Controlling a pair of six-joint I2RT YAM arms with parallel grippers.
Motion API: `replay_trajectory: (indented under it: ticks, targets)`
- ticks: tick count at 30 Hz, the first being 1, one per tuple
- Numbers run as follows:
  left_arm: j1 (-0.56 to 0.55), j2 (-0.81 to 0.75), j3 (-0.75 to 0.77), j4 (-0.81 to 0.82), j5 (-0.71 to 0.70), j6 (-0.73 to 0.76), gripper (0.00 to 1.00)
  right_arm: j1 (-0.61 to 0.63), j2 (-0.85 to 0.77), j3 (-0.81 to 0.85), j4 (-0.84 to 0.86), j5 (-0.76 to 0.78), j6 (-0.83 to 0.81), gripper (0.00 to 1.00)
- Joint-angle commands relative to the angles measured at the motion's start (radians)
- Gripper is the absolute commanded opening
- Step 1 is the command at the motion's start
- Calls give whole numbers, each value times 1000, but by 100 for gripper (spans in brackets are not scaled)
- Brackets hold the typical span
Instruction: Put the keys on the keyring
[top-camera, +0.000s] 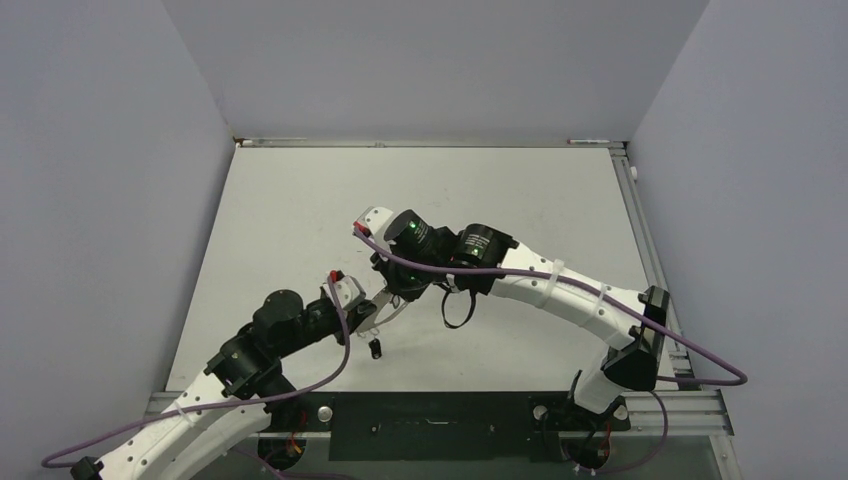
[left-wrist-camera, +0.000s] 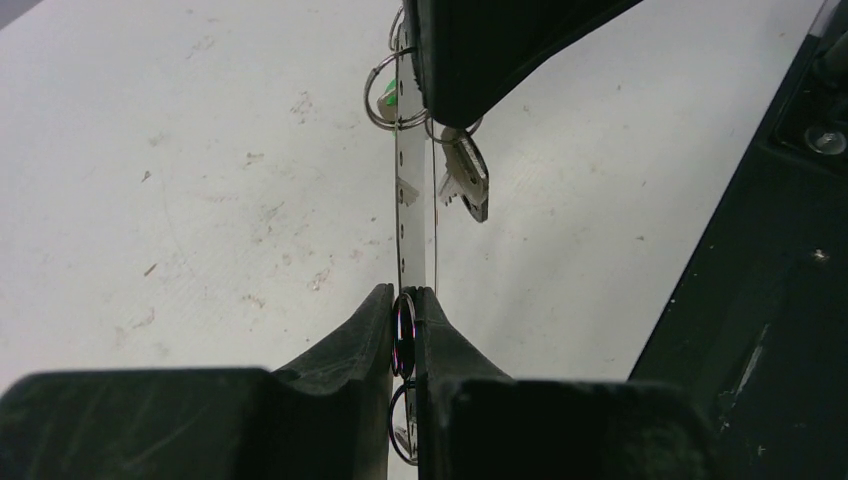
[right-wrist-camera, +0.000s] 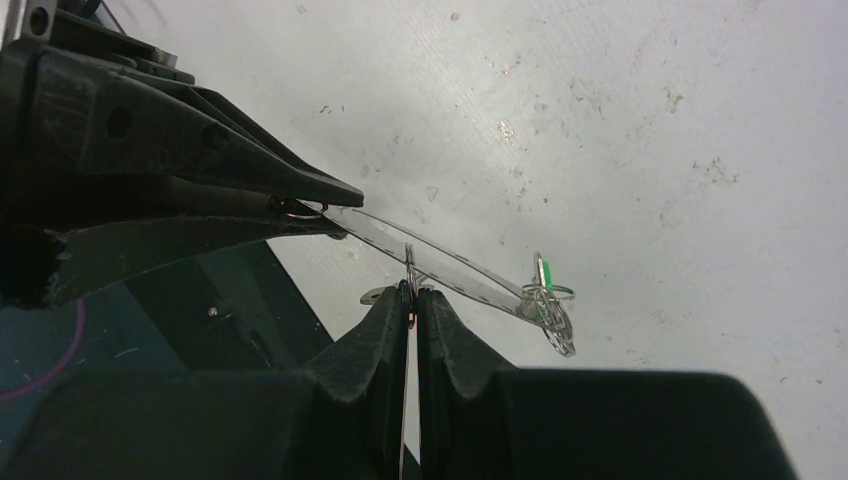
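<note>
My left gripper (left-wrist-camera: 405, 300) is shut on a dark, iridescent keyring (left-wrist-camera: 403, 335) at one end of a flat silvery strip (left-wrist-camera: 411, 215). The strip runs up to a cluster of silver rings with a green tag (left-wrist-camera: 385, 98), beside my right gripper (left-wrist-camera: 450, 70). A small silvery key (left-wrist-camera: 466, 176) hangs just under that gripper. In the right wrist view my right gripper (right-wrist-camera: 412, 290) is shut on thin metal that looks like the key's top, right against the strip (right-wrist-camera: 450, 268). From above, both grippers (top-camera: 385, 303) meet in mid-table.
A small dark object (top-camera: 375, 348) hangs over the white table (top-camera: 300, 210) just in front of the grippers. A black strap loop (top-camera: 457, 312) hangs under the right arm. Grey walls close in three sides, and a metal rail (top-camera: 690, 400) lines the near edge.
</note>
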Motion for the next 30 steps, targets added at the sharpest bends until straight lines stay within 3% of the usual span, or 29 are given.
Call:
replay_trajectory:
  ticks: [1, 8, 12, 17, 21, 26, 30]
  targets:
    - [-8, -4, 80, 26, -113, 28, 0, -28, 21, 1, -23, -24, 65, 5]
    - [-9, 7, 87, -4, -154, 32, 0, -34, 68, -16, -40, -7, 89, 5]
    - [-9, 4, 87, -11, -137, 17, 0, -34, 86, -13, -60, 76, 85, 5]
    - [-10, 42, 100, -43, -189, 22, 0, -40, 106, -12, -67, -7, 119, 5]
    - [-9, 52, 103, -51, -225, 23, 14, -44, 130, -27, -71, -65, 135, 5]
    - [-9, 20, 102, -66, -236, -10, 46, -46, 155, -33, -94, -78, 129, 5]
    - [-9, -38, 108, -79, -238, -60, 57, -52, 166, -37, -102, -87, 124, 5]
